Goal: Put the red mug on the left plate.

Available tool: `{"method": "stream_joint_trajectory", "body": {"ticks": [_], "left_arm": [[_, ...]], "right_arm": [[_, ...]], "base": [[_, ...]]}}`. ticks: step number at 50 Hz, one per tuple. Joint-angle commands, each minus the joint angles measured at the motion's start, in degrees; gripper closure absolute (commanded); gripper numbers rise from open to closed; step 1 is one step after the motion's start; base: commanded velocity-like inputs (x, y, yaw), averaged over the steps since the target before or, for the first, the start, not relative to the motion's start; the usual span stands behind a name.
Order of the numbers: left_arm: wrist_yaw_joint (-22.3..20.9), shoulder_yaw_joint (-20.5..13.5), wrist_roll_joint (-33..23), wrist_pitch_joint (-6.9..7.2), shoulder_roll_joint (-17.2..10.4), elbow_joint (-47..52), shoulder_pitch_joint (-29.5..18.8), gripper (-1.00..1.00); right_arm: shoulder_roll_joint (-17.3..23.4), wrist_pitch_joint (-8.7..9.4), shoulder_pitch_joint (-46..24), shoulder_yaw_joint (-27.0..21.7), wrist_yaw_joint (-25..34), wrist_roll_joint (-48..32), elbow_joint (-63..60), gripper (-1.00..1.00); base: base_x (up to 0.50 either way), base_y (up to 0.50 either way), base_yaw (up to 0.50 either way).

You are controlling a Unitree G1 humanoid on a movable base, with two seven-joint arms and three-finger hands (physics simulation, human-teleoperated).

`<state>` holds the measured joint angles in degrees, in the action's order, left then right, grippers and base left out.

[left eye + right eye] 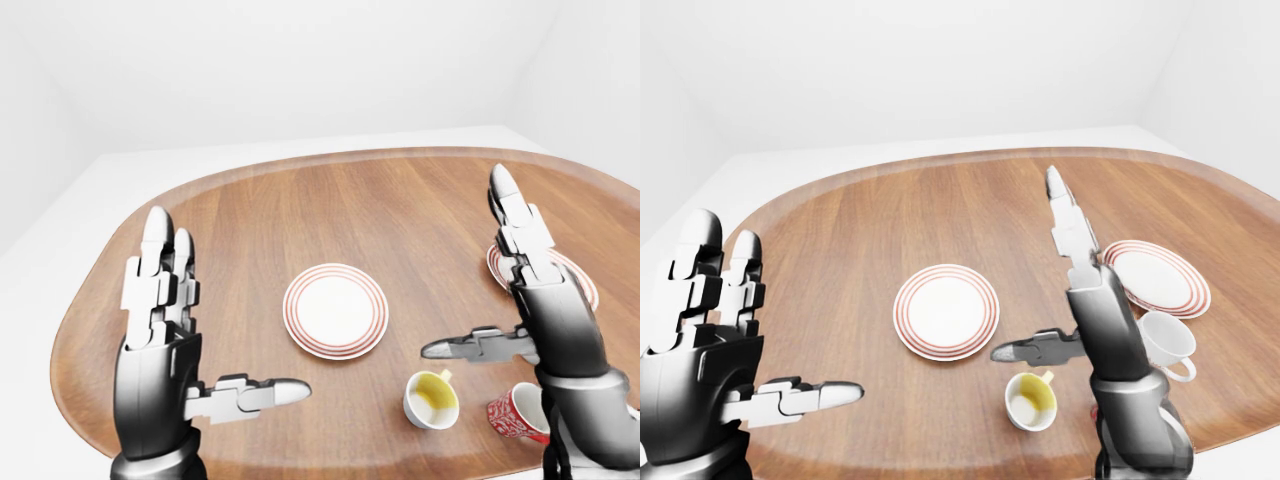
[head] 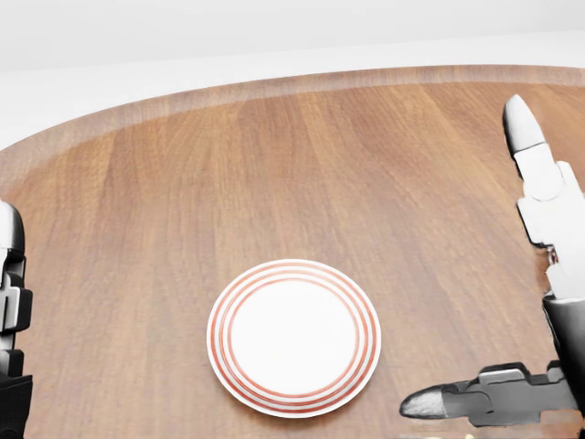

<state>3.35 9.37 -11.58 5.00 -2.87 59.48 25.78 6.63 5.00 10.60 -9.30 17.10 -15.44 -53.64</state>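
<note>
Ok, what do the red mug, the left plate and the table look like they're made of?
Red mug: likely glazed ceramic, with a red-and-white pattern and a white inside, though the right hand partly hides it. Left plate: also looks like glazed ceramic, smooth white with red rings at the rim. Table: wood or wood veneer, with visible grain and a satin sheen.

We see a bare simulated room: blank white walls [image 1: 300,70] around an oval wooden surface [image 1: 400,200] set with plates [image 1: 335,311] and mugs [image 1: 432,398].

Brown wood-grain oval worktop [image 1: 250,215]; 2 white round plates ringed red [image 1: 335,310] [image 1: 1156,276]; red white-patterned mug [image 1: 518,412]; yellow-lined white cup [image 1: 432,398]; plain white cup [image 1: 1167,342].
</note>
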Motion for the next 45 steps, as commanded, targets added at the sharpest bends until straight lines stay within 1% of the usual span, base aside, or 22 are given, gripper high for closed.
{"method": "stream_joint_trajectory", "body": {"ticks": [1, 2, 3, 5, 6, 7, 8, 9, 11, 12, 15, 18, 20, 21, 22, 25, 28, 31, 33, 38, 41, 45], "left_arm": [[-0.6, -2.2, 1.7, 0.00, 0.8, -1.0, 0.2, -1.00], [-0.4, -1.7, 1.1, 0.00, 0.8, -1.4, 0.0, -1.00], [-0.3, -1.1, 0.5, 0.00, 0.7, -1.6, 0.0, -1.00], [0.0, -0.6, 0.2, 0.00, 0.5, -1.6, -0.1, -1.00], [-0.1, -0.8, 0.3, 0.00, 0.4, -1.6, -0.3, -1.00], [0.0, -0.8, 0.4, 0.00, 0.4, -1.5, -0.4, -1.00], [0.0, -1.0, 0.6, 0.00, 0.4, -1.7, -0.5, -1.00], [0.0, -1.0, 0.6, 0.00, 0.5, -1.7, -0.6, -1.00], [0.0, -0.8, 0.4, 0.00, 0.4, -1.5, -0.4, -1.00], [0.1, -0.6, 0.3, 0.00, 0.3, -1.2, -0.3, -1.00], [0.2, -0.4, 0.1, 0.00, 0.2, -1.1, -0.5, -1.00], [0.3, -0.4, 0.1, 0.00, 0.2, -0.7, -0.6, -1.00], [0.3, -0.3, 0.1, 0.00, 0.2, -0.5, -0.5, -1.00], [0.3, -0.3, 0.1, 0.00, 0.1, -0.5, -0.5, -1.00], [0.4, -0.2, 0.0, 0.00, 0.1, -0.6, -0.5, -1.00], [0.5, 0.2, -0.3, 0.00, 0.0, -0.8, -0.9, -1.00], [0.7, 0.4, -0.6, 0.00, -0.1, -0.5, -0.9, -1.00], [0.6, 0.0, -0.2, 0.00, -0.1, 0.5, -0.1, -1.00], [0.6, 0.0, -0.3, 0.00, -0.1, 0.4, -0.2, -1.00], [0.9, 0.7, -1.0, 0.00, -0.1, -0.1, -0.7, -1.00], [1.0, 1.0, -1.1, 0.00, -0.4, 0.2, -0.6, -1.00], [1.0, 0.4, -0.5, 0.00, -0.4, 0.4, -0.4, -1.00]], "right_arm": [[21.1, 0.00, -23.5, -11.4, 19.2, -37.3, 17.6, -1.00], [25.5, 0.00, -25.7, -14.5, 22.9, -36.9, 20.7, -1.00], [29.1, 0.00, -26.4, -16.6, 22.9, -38.0, 24.5, -1.00], [32.8, 0.00, -25.4, -19.8, 22.9, -39.8, 29.3, -1.00], [35.3, 0.00, -25.5, -21.7, 22.9, -42.2, 32.8, -1.00], [34.8, 0.00, -26.0, -22.3, 22.9, -42.9, 33.1, -1.00], [37.0, 0.00, -25.8, -23.8, 22.9, -43.9, 35.6, -1.00], [37.5, 0.00, -25.4, -24.7, 22.9, -44.9, 36.4, -1.00], [38.2, -3.24, -23.5, -26.5, 22.9, -46.2, 37.6, -1.00], [38.0, -5.81, -21.2, -27.9, 22.9, -46.2, 37.8, -1.00], [36.5, -10.00, -18.8, -30.8, 22.9, -46.4, 37.9, -1.00], [35.7, -10.00, -15.8, -34.9, 22.9, -45.6, 37.3, -1.00], [34.9, -10.00, -12.9, -39.0, 22.9, -44.3, 36.6, -1.00], [34.7, -10.00, -12.9, -39.3, 22.9, -44.4, 36.6, -1.00], [33.9, -10.00, -11.3, -41.7, 22.9, -42.7, 35.9, -1.00], [32.1, -10.00, -9.6, -44.7, 22.9, -40.4, 35.3, -1.00], [29.9, -10.00, -7.5, -46.4, 22.9, -38.7, 35.2, -1.00], [25.2, -10.00, -4.1, -47.1, 22.9, -36.4, 34.8, -1.00], [21.5, -10.00, -1.0, -48.6, 22.9, -32.6, 32.7, -1.00], [16.1, -10.00, 3.5, -51.3, 22.9, -28.6, 31.1, -1.00], [13.7, -10.00, 4.3, -52.0, 22.9, -28.1, 30.7, -1.00], [11.9, -10.00, 4.7, -52.3, 22.9, -23.3, 29.2, -1.00]], "base": [[0.00, 0.00, 0.00], [0.00, 0.00, 0.00], [0.00, 0.00, 0.00], [0.00, 0.00, 0.00], [0.00, 0.00, 0.00], [0.00, 0.00, 0.00], [0.00, 0.00, 0.00], [0.00, 0.00, 0.00], [0.00, 0.00, 0.00], [0.00, 0.00, 0.00], [0.00, 0.00, 0.00], [0.00, 0.00, 0.00], [0.00, 0.00, 0.00], [0.00, 0.00, 0.00], [0.00, 0.00, 0.00], [0.00, 0.00, 0.00], [0.00, 0.00, 0.00], [0.00, 0.00, 0.00], [0.00, 0.00, 0.00], [0.00, 0.00, 0.00], [0.00, 0.00, 0.00], [0.00, 0.00, 0.00]]}}
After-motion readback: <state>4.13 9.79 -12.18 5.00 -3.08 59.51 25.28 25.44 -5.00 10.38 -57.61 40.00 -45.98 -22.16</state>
